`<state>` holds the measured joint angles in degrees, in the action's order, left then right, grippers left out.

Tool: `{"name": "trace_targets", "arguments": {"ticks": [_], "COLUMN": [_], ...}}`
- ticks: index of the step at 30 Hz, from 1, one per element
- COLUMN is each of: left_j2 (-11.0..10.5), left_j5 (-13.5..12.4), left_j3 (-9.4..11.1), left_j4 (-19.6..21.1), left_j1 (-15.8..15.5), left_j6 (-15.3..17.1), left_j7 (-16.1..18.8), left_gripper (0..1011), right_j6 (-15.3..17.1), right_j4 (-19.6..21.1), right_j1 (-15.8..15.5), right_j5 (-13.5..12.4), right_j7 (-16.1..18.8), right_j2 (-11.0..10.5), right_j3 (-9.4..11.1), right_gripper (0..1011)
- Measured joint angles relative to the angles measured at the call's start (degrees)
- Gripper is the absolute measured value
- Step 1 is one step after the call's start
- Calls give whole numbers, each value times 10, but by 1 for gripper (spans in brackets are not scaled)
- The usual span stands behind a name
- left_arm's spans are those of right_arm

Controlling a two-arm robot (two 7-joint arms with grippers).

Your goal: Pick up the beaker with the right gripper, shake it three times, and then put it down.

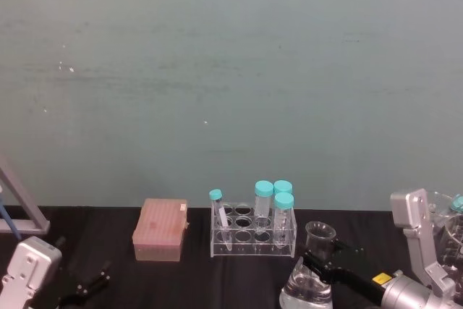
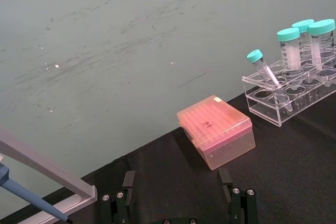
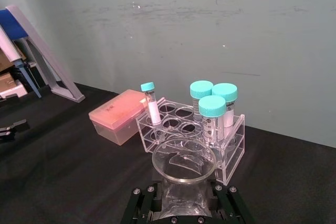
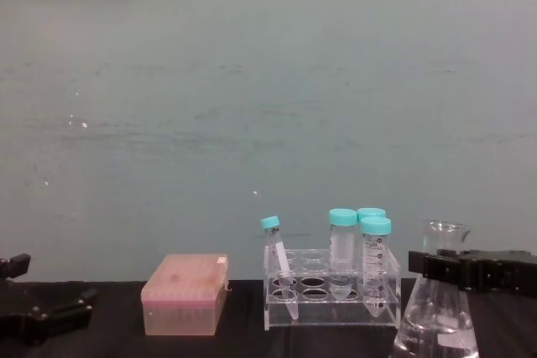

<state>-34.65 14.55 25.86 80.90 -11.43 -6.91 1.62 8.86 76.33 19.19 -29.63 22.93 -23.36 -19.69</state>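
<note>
Overhead, the right gripper (image 1: 320, 260) clamped the neck of the clear conical glass beaker (image 1: 307, 289) beside the acrylic tube rack (image 1: 253, 232). Chest view: black angular jaws gripped the neck. Left gripper (image 2: 178, 192) spread, idle.

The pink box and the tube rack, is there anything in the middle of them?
No. In the head view only bare black table separates the pink box from the clear tube rack.
</note>
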Motion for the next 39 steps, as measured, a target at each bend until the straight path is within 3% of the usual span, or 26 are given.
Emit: {"name": "trace_targets", "arguments": {"ticks": [39], "left_j2": [0], "left_j5": [0], "left_j3": [0], "left_j4": [0], "left_j1": [0], "left_j6": [0], "left_j7": [0], "left_gripper": [1000], "right_j6": [5], "right_j4": [6], "right_j1": [-4], "right_j5": [-1], "right_j7": [-4], "right_j2": [-3], "right_j3": [2], "right_gripper": [453]}}
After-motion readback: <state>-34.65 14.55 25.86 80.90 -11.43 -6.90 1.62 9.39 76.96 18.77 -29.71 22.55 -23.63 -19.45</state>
